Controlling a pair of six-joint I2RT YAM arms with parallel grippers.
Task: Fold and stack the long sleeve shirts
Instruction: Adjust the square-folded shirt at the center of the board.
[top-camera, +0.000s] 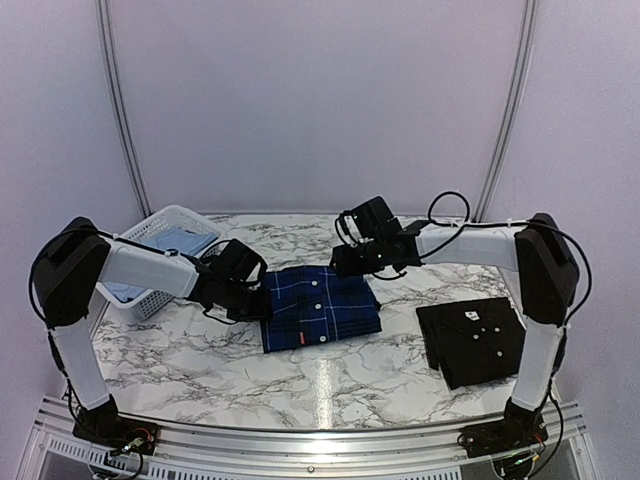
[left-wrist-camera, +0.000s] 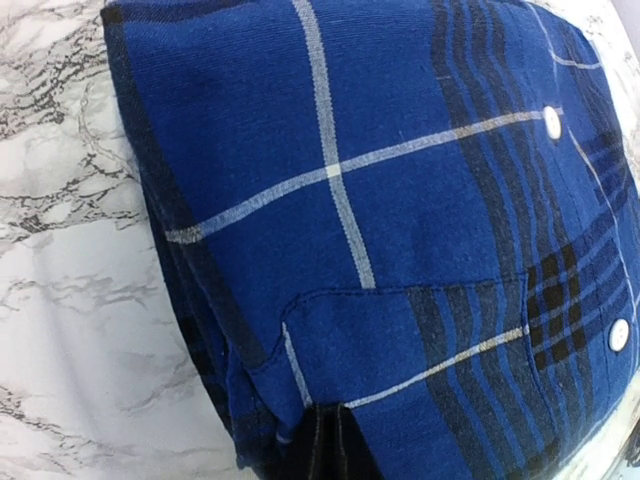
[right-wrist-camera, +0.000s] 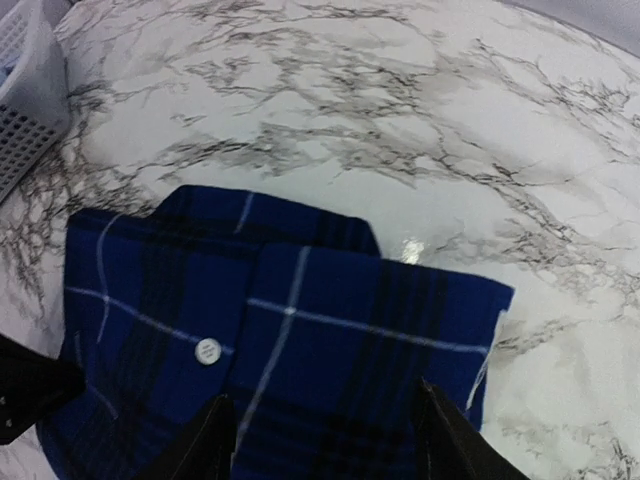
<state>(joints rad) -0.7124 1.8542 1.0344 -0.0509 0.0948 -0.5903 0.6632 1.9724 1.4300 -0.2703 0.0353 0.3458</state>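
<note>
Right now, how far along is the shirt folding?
Done: the black shirt lies folded on the right. In hand: the plaid shirt is folded at centre, with the left gripper pinching its edge and the right gripper open above it. It is not yet stacked on the black one. Left: the pale blue shirt sits in the white basket.

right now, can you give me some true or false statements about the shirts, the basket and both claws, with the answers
1. The plaid shirt lies folded on the table. True.
2. The black shirt sits in the basket. False: it lies folded on the table at the right; the basket holds a pale blue shirt.
3. The right claw is open over the plaid shirt. True.
4. The left claw is spread wide. False: it is shut at the plaid shirt's edge.
5. The plaid shirt is stacked on the black shirt. False: they lie apart.
</note>
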